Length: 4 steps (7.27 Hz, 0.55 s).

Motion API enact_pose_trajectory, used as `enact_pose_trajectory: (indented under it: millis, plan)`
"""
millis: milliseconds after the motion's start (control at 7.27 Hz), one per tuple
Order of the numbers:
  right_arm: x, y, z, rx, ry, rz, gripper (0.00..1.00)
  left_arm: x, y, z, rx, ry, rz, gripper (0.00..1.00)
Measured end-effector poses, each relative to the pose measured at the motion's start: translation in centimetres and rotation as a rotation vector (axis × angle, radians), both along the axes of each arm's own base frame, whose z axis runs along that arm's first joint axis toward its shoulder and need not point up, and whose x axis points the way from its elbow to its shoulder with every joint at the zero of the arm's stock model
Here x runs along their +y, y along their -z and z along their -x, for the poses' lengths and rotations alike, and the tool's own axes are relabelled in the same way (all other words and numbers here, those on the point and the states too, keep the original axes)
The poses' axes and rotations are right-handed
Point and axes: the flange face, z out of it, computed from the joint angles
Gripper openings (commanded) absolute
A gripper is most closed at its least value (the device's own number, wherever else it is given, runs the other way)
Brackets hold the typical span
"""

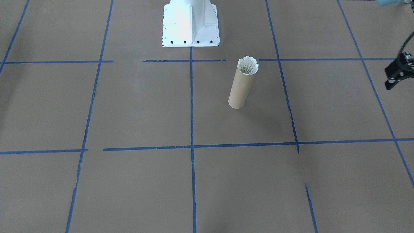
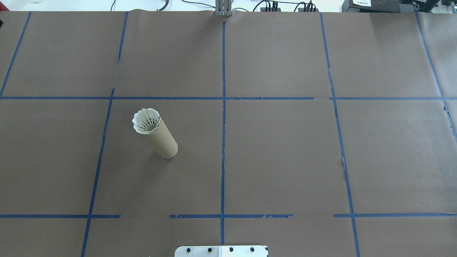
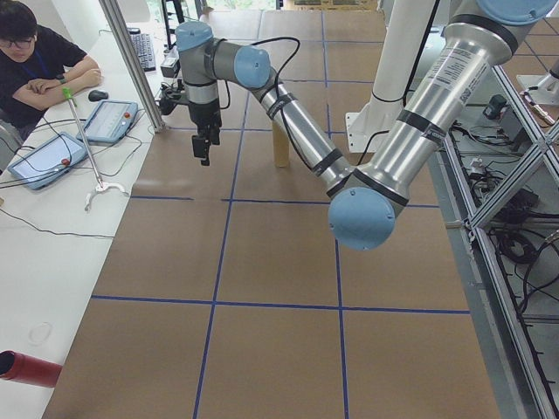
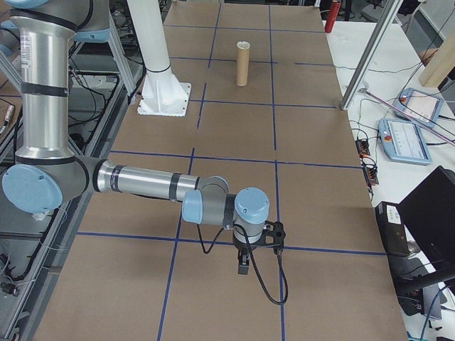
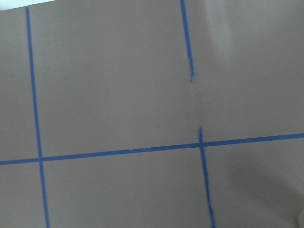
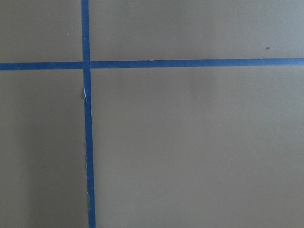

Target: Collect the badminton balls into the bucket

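Standing upright, bucket, shuttlecock in its mouth (feathers up); both hands' state untellable, well apart.

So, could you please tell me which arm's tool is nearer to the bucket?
Left. The left tool hangs towards the operators' side of the bucket; the right tool is at the table's far end.

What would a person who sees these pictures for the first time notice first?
First, the brown cardboard bucket standing upright alone on the taped table, left of the centre line in the overhead view. A white shuttlecock sits in its mouth, feathers spreading above the rim. Both arms are pulled away to the table's ends, the left gripper just visible at the front view's right edge.
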Motion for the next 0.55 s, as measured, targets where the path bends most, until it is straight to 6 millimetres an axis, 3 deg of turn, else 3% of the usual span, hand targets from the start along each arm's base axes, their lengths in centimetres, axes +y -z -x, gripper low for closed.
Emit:
enact_pose_trajectory:
  millis: [138, 275, 550]
  plan:
    - [0.0, 0.0, 0.0, 0.0, 0.0, 0.0, 1.0, 0.4, -5.4, 3.4, 0.025, -0.01, 0.01, 1.0]
    - [0.0, 0.0, 0.0, 0.0, 0.0, 0.0, 1.0, 1.8, -10.5, 5.5, 0.045, -0.007, 0.051, 1.0]
    - [0.0, 0.0, 0.0, 0.0, 0.0, 0.0, 1.0, 4.2, -19.5, 6.4, 0.079, -0.005, 0.192, 1.0]
